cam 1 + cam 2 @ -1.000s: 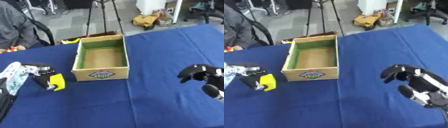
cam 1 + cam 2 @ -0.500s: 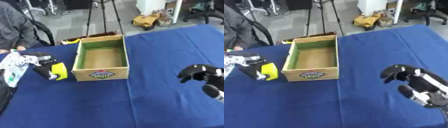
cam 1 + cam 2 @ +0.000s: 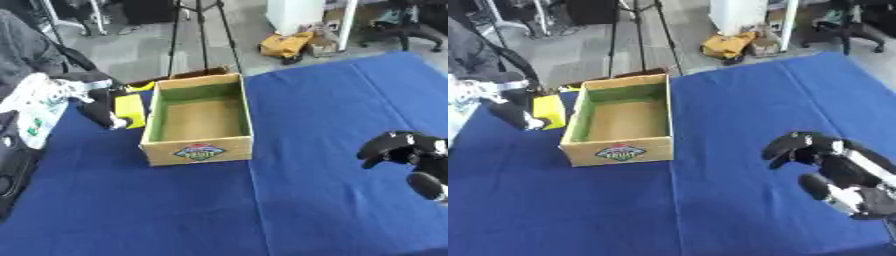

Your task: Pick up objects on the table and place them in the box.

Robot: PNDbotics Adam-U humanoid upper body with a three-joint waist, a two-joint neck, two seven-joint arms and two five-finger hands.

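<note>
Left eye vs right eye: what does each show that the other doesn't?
Left eye only: the black bulk of the left arm along the picture's left edge, and more of the white sleeve above it.
Right eye only: much more of the right hand, with its silver finger and thumb parts reaching the right edge.
Both: the open box, nothing visible inside, on the blue table; the left hand curled round a yellow block just left of the box; the right hand curled, holding nothing.
</note>
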